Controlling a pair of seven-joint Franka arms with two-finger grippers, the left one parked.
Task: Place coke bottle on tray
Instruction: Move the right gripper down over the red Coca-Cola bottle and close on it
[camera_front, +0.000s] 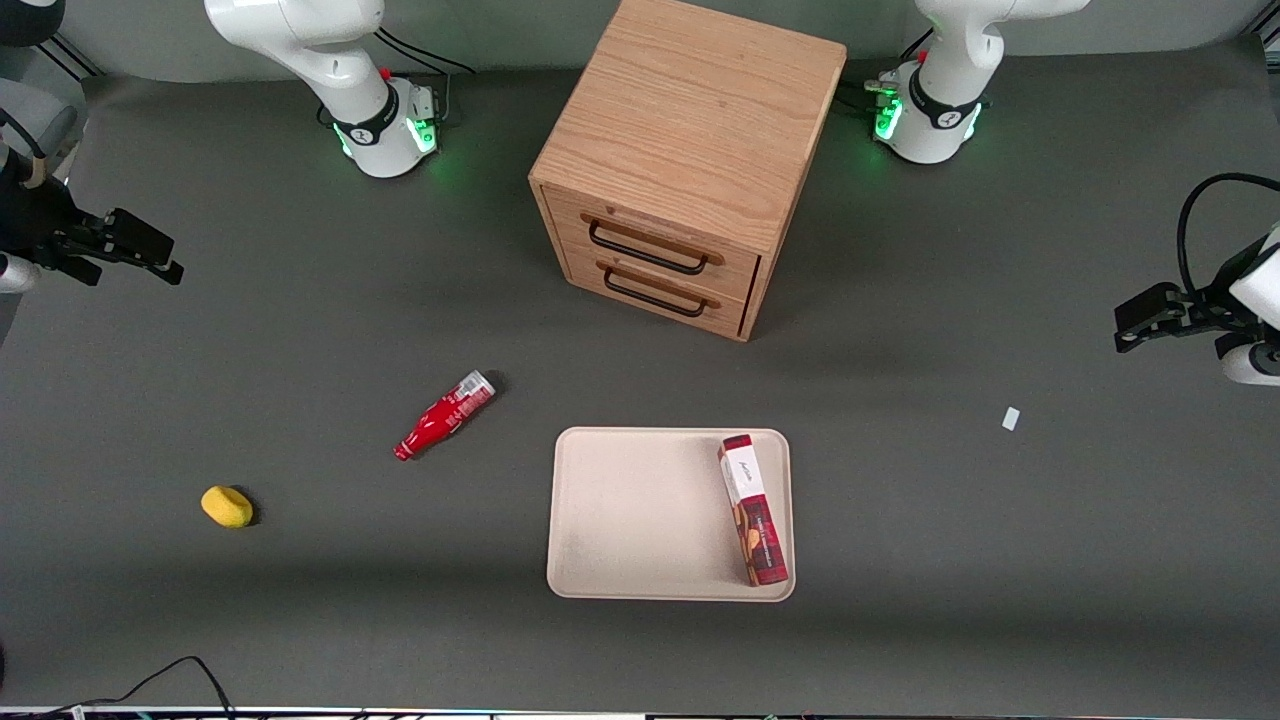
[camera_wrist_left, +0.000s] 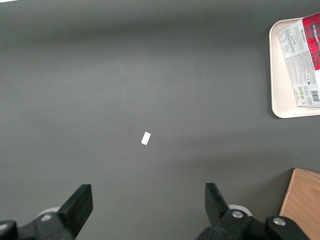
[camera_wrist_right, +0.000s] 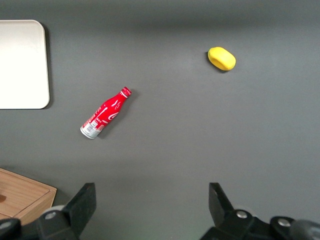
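The coke bottle (camera_front: 445, 414) (camera_wrist_right: 105, 114) is a small red bottle lying on its side on the dark table. Its red cap points toward the front camera and its silvery base toward the cabinet. It lies beside the beige tray (camera_front: 630, 510) (camera_wrist_right: 22, 65) (camera_wrist_left: 280, 75), toward the working arm's end, not touching it. My gripper (camera_front: 160, 255) (camera_wrist_right: 151, 192) hovers open and empty at the working arm's end of the table. It is well apart from the bottle and higher than it.
A red-and-white box (camera_front: 752, 510) (camera_wrist_left: 302, 55) lies in the tray along the edge toward the parked arm. A wooden drawer cabinet (camera_front: 690, 150) (camera_wrist_right: 20, 200) stands farther from the front camera than the tray. There are also a yellow lump (camera_front: 227, 506) (camera_wrist_right: 221, 58) and a white scrap (camera_front: 1010, 418) (camera_wrist_left: 145, 138).
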